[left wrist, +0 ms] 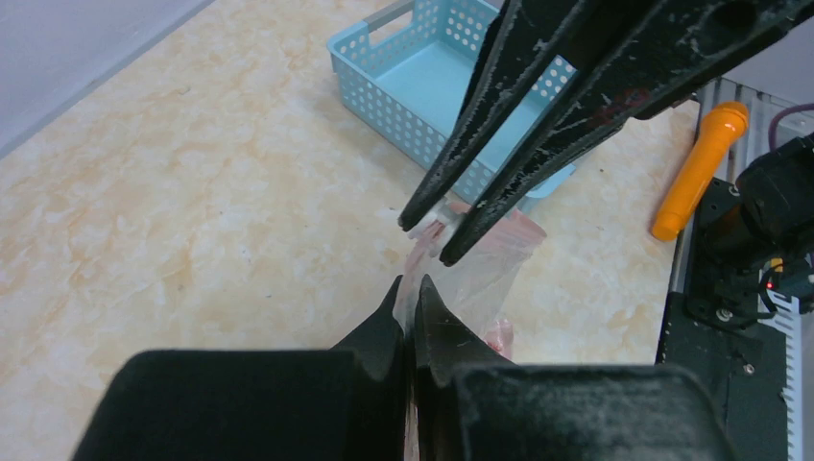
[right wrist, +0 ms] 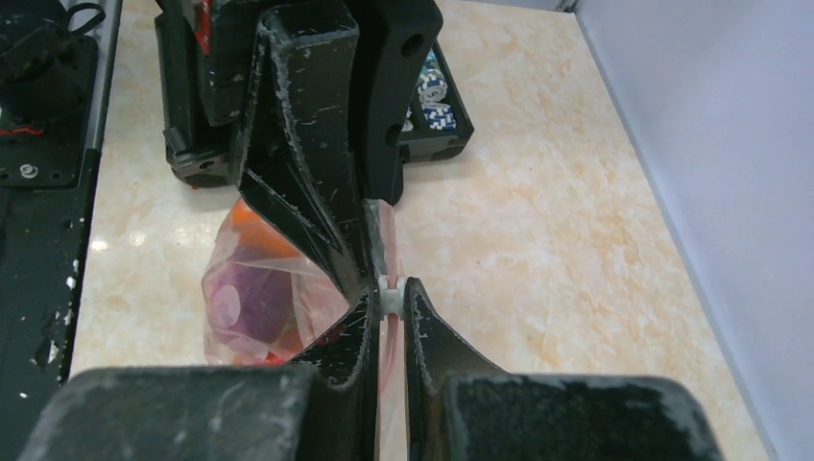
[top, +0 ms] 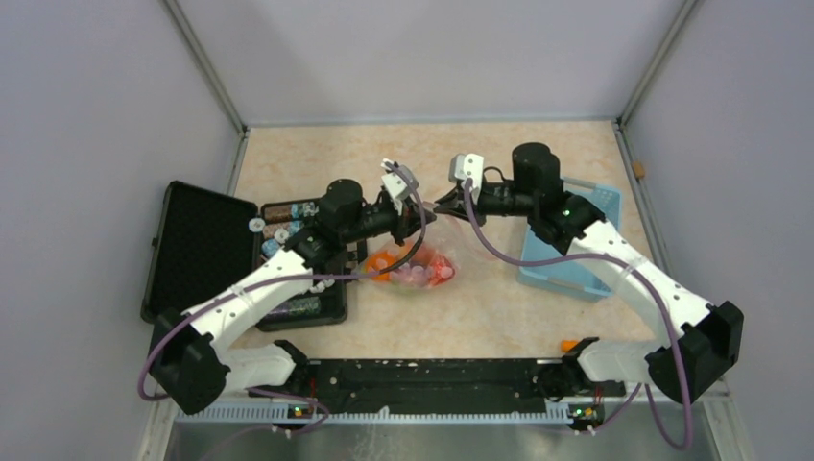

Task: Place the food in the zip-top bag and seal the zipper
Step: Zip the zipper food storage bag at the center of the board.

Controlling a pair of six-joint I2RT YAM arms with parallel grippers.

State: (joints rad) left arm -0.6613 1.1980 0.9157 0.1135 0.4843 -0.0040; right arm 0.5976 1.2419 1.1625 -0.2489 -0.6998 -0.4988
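The clear zip-top bag (top: 429, 252) hangs just above the table between both arms, with the food (top: 415, 272) inside as orange, red and pink pieces. In the right wrist view the food (right wrist: 251, 300) shows through the plastic. My left gripper (left wrist: 411, 288) is shut on the bag's (left wrist: 485, 269) upper edge. My right gripper (right wrist: 389, 293) is shut on the small white slider of the pinkish zipper (right wrist: 388, 229). The two grippers meet tip to tip over the bag, with the right gripper's fingers (left wrist: 499, 144) right before the left wrist camera.
An open black case (top: 206, 245) holding round tokens lies at the left, close to the left arm. A light-blue basket (top: 576, 259) stands at the right under the right arm. An orange elongated object (left wrist: 701, 163) lies by the near rail.
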